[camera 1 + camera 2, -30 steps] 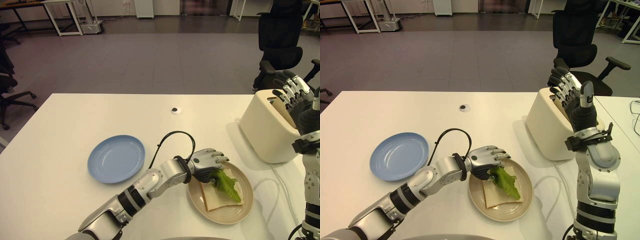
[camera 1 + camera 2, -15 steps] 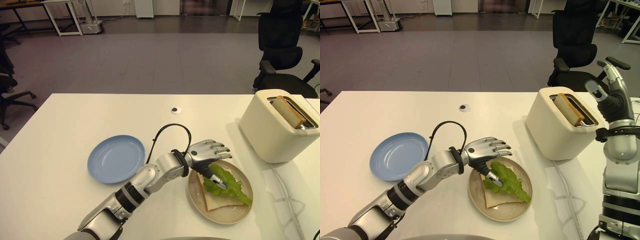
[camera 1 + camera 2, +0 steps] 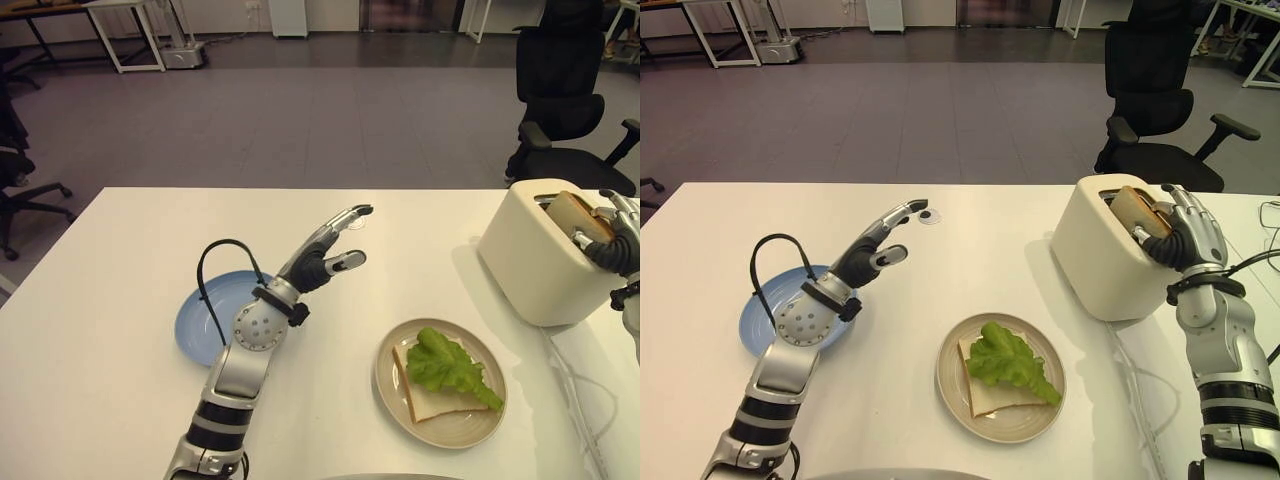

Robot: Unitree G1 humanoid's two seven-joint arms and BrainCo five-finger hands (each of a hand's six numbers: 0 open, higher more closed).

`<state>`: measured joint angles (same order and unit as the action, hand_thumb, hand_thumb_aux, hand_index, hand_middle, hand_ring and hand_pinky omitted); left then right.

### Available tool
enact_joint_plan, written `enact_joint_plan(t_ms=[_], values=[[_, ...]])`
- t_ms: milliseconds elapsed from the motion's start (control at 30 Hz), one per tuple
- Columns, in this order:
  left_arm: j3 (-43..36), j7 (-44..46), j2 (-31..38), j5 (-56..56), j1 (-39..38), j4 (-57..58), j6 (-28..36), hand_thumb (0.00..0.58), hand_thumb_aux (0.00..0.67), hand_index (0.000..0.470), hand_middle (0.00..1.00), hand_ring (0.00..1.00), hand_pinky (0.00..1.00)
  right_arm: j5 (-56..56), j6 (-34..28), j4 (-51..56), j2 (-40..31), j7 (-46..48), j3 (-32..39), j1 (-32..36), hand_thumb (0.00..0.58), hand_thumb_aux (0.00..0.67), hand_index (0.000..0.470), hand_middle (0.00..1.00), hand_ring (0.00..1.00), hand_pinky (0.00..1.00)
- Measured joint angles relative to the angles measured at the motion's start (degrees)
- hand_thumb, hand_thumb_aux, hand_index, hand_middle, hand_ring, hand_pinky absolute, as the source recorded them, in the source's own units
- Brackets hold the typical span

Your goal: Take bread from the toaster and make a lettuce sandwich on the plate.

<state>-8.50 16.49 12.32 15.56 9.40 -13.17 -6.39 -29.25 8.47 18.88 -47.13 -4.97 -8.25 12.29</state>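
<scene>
A cream toaster [image 3: 530, 262] stands at the table's right side with a bread slice [image 3: 1132, 207] sticking up from its slot. My right hand [image 3: 1181, 234] rests on the toaster's top, its fingers curled over the slice's right end. On the beige plate [image 3: 441, 437] in the front middle lies another bread slice [image 3: 428, 405] with a green lettuce leaf [image 3: 445, 364] spread over it. My left hand [image 3: 322, 256] is raised above the table between the two plates, fingers stretched out and holding nothing.
A blue plate [image 3: 214, 328] lies left of the beige one, partly under my left forearm. The toaster's white cord [image 3: 570, 392] runs toward the table's front edge. A small round grommet [image 3: 353, 221] sits at the back middle. A black office chair [image 3: 560, 80] stands behind the toaster.
My left hand let go of the lettuce on the bread and lifted away up and to the left. My right hand swung off to the right, then came down onto the slice in the toaster.
</scene>
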Motion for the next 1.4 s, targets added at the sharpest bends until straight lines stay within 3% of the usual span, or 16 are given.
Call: enact_joint_plan(t_ms=[300,633,733,900,1000,1100,1200,1400], values=[[0.0,-2.0,0.1,0.1,-0.3,-0.2,-1.2,0.0,0.0,0.0,0.0,0.0,0.0,6.4,-1.7,-10.2,2.5,3.7,-2.6,-1.4,0.58,0.67,0.47,0.0,0.0,0.0],[-0.2,-2.6,-0.2,0.1,-0.7,-0.2,-1.3,0.0,0.0,0.0,0.0,0.0,0.0,25.5,-2.2,-26.4,6.2,4.9,-16.0,6.1,0.58,0.67,0.47,0.0,0.0,0.0],[-0.4,-2.7,-0.2,0.1,-0.7,-0.3,-1.3,0.0,0.0,0.0,0.0,0.0,0.0,35.4,-7.4,-31.9,7.6,10.2,-16.5,6.9,0.58,0.67,0.47,0.0,0.0,0.0],[-0.4,-3.0,-0.2,0.1,-0.7,-0.5,-1.3,0.0,0.0,0.0,0.0,0.0,0.0,56.2,-23.6,-38.1,7.9,27.2,-13.1,2.4,0.58,0.67,0.47,0.0,0.0,0.0],[-0.4,-3.2,-0.2,0.1,-0.7,-0.5,-1.3,0.0,0.0,0.0,0.0,0.0,0.0,63.5,-28.3,-41.7,5.4,40.6,-9.6,-4.6,0.58,0.67,0.47,0.0,0.0,0.0],[-0.4,-3.3,-0.2,0.1,-0.7,-0.5,-1.3,0.0,0.0,0.0,0.0,0.0,0.0,64.6,-25.6,-41.0,1.3,57.9,-5.9,-12.5,0.58,0.67,0.47,0.0,0.0,0.0],[-0.6,-3.4,-0.3,0.1,-0.7,-0.7,-1.2,0.0,0.0,0.0,0.0,0.0,0.0,61.1,-22.2,-37.6,-2.1,66.7,-2.2,-13.3,0.58,0.67,0.47,0.0,0.0,0.0],[-2.2,-3.5,-0.7,0.1,-0.8,-1.1,-1.1,0.0,0.0,0.0,0.0,0.0,0.0,45.5,-13.3,-30.5,-2.3,69.7,10.4,-7.8,0.58,0.67,0.47,0.0,0.0,0.0]])
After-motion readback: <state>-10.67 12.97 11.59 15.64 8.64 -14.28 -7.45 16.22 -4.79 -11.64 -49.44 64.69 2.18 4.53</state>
